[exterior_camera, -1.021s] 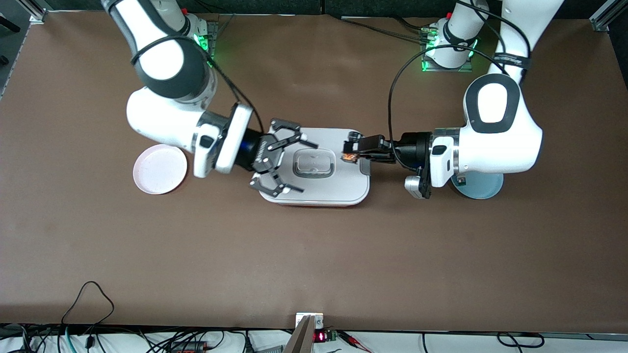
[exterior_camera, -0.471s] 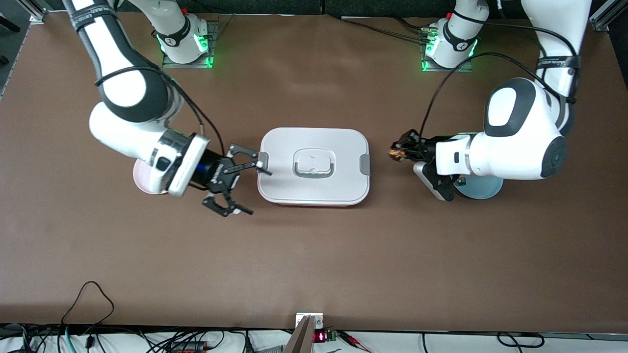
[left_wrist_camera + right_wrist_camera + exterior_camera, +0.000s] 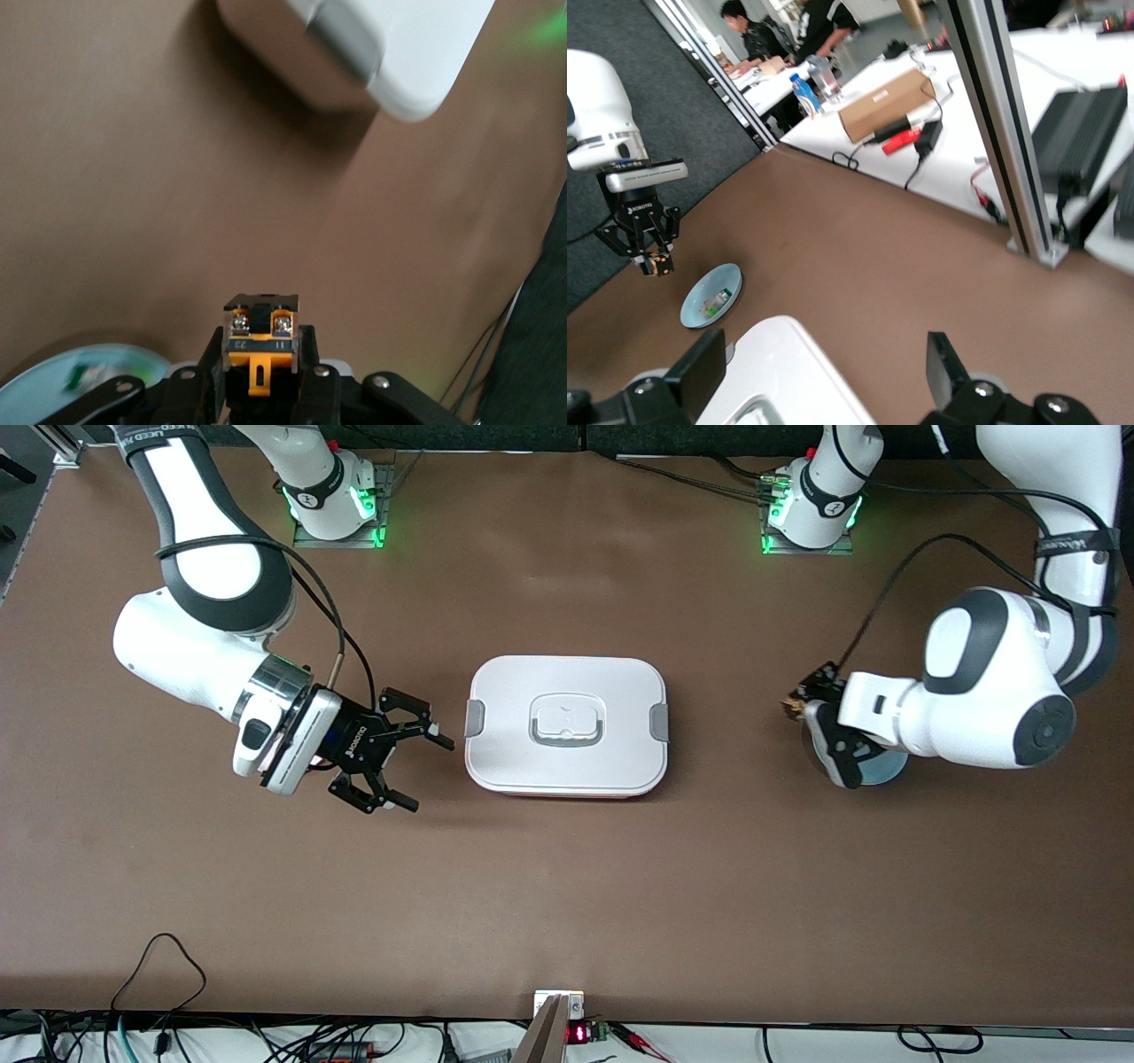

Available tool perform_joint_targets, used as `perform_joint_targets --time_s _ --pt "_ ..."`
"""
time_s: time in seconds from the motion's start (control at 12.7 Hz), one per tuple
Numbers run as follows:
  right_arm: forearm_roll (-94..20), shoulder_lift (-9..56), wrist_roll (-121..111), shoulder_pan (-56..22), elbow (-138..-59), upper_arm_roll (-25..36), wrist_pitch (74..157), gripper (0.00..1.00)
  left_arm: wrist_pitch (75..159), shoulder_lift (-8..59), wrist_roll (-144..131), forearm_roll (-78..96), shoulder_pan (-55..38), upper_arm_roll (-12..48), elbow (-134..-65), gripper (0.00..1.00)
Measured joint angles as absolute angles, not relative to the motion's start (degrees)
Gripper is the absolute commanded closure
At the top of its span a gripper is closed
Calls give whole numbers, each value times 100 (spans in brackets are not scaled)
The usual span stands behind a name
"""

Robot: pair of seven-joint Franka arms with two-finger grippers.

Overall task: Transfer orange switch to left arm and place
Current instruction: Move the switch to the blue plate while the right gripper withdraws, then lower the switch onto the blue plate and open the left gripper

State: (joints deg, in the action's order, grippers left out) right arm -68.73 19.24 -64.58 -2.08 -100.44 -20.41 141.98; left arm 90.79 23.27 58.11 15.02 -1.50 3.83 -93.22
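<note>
The orange switch (image 3: 791, 707) is pinched in my left gripper (image 3: 796, 703), which is shut on it above the rim of the pale blue plate (image 3: 879, 769), toward the left arm's end of the table. In the left wrist view the orange switch (image 3: 260, 341) sits upright between the slim fingers (image 3: 211, 359). The white box (image 3: 567, 726) lies closed in the middle of the table. My right gripper (image 3: 431, 774) hangs open and empty beside the box's end clip, toward the right arm's end. From the right wrist view, the box (image 3: 780, 372) lies under the right gripper (image 3: 824, 372).
A white-and-green switch (image 3: 78, 376) lies in the blue plate (image 3: 53, 390). The right wrist view shows that plate (image 3: 711, 297) and the left gripper (image 3: 656, 261) past the box. Cables run along the table's near edge (image 3: 159, 957).
Both grippers were over the box a second ago and have drawn apart. The left gripper carried the orange switch back over the blue plate. The right gripper, still open, moved off the box.
</note>
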Motion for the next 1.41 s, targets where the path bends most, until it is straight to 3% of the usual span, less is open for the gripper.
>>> perform_joint_targets --time_s 0.39,1.1,1.41 --pt "-5169 1815 -3638 -164 -10177 -1952 13958 0 9721 2915 7711 1008 649 367 -9578 100" --pt "-891 1380 210 -85 -10046 -1646 11670 0 11535 3044 8821 514 1045 377 -10685 99" --pt "78 1063 472 -79 -9537 -1610 10299 0 11926 3044 8881 486 1198 377 -11044 84"
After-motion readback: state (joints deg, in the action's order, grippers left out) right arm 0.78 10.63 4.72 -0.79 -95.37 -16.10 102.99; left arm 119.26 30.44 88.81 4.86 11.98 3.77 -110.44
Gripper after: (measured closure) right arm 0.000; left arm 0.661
